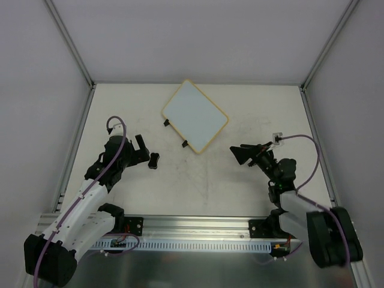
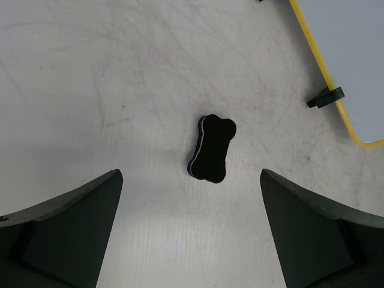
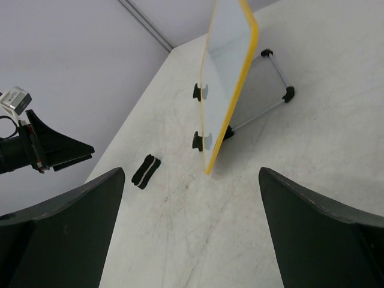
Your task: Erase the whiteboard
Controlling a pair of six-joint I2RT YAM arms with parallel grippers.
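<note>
Whiteboard: rigid, light, smooth; propped tilted on a stand; likely to slide if pushed.
Eraser: small, light; take hold across its narrow waist.
Left gripper: fingers spread, empty, eraser ahead of them.
Right gripper: fingers spread, empty.

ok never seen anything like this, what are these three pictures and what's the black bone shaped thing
These are three cameras on one robot with two arms bolted to a table. The overhead view looks down on both arms. The other two views come from cameras on each wrist, and the dark wedges at their bottom corners are that arm's own fingers.

On the table stands a whiteboard with a yellow frame, propped up on a stand. The black bone-shaped thing lying flat nearby is probably the eraser.

The left gripper is open, with the eraser just ahead of it. The right gripper is open too. Neither holds anything.
</note>
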